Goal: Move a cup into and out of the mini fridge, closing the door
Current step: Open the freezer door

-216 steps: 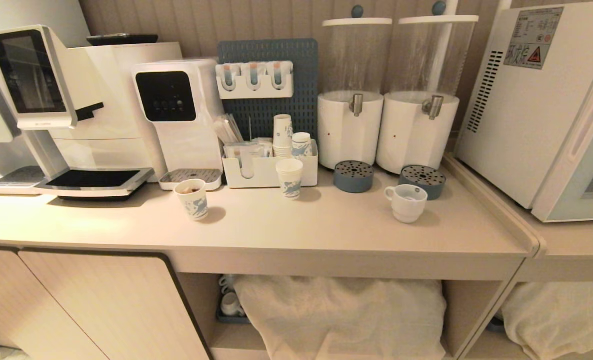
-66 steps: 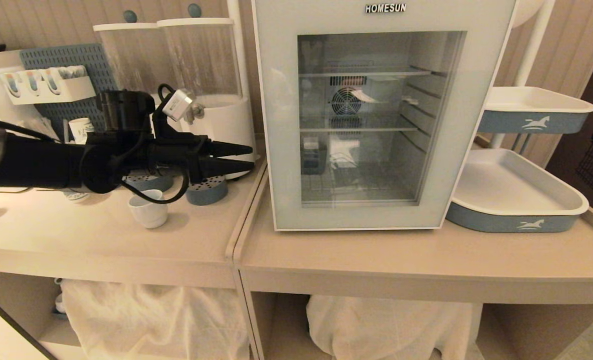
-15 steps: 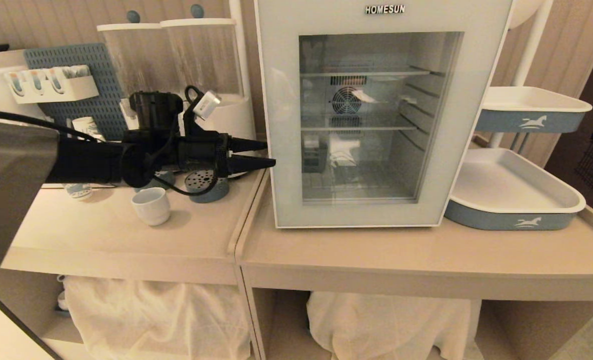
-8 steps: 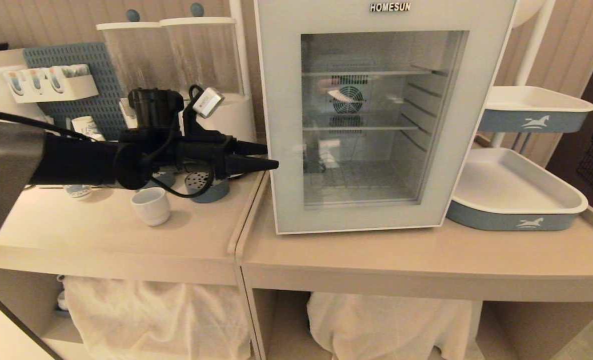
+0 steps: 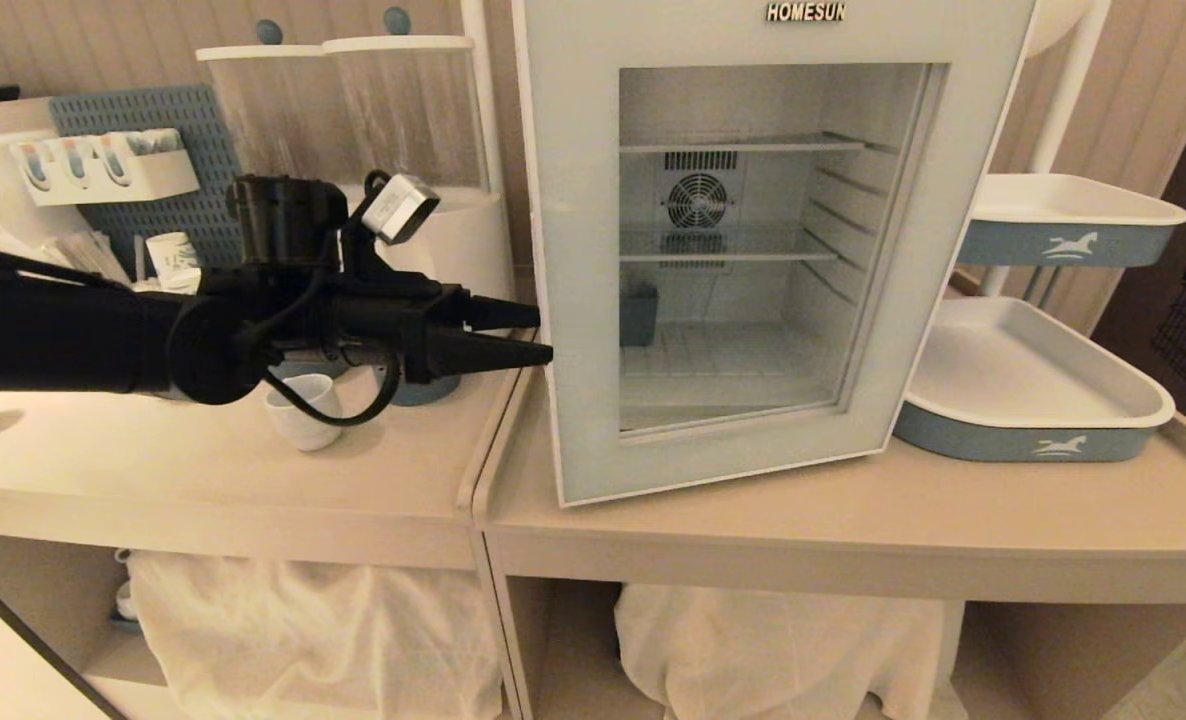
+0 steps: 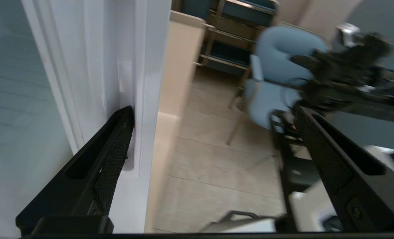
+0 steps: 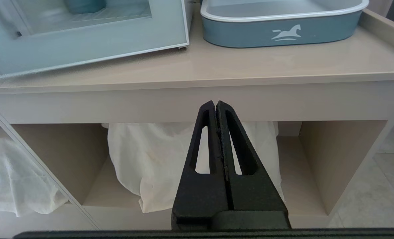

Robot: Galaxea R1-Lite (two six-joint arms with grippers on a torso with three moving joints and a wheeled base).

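Observation:
The mini fridge (image 5: pixel 753 110) stands on the right counter with its door (image 5: pixel 583 300) ajar, the left edge swung out towards me. My left gripper (image 5: pixel 543 333) is open at that left edge. In the left wrist view one of its fingers (image 6: pixel 115 149) sits in the recess of the door's side edge (image 6: pixel 144 66), while the other finger (image 6: pixel 320 142) hangs free in the air. The white cup (image 5: pixel 303 412) stands on the left counter, below my left arm and partly behind its cable. My right gripper (image 7: pixel 216 104) is shut and empty, parked low in front of the counter's edge.
Two drink dispensers (image 5: pixel 413 130) and a blue pegboard (image 5: pixel 143 170) stand behind my left arm. Two white-and-blue trays (image 5: pixel 1033 400) (image 5: pixel 1063 215) sit right of the fridge. A small dark container (image 5: pixel 639 315) is inside it. White cloths (image 5: pixel 753 650) fill the shelves below.
The door has swung out at its left edge, from shut to ajar. My left gripper has drawn back towards me along with that edge. The cup has not moved.

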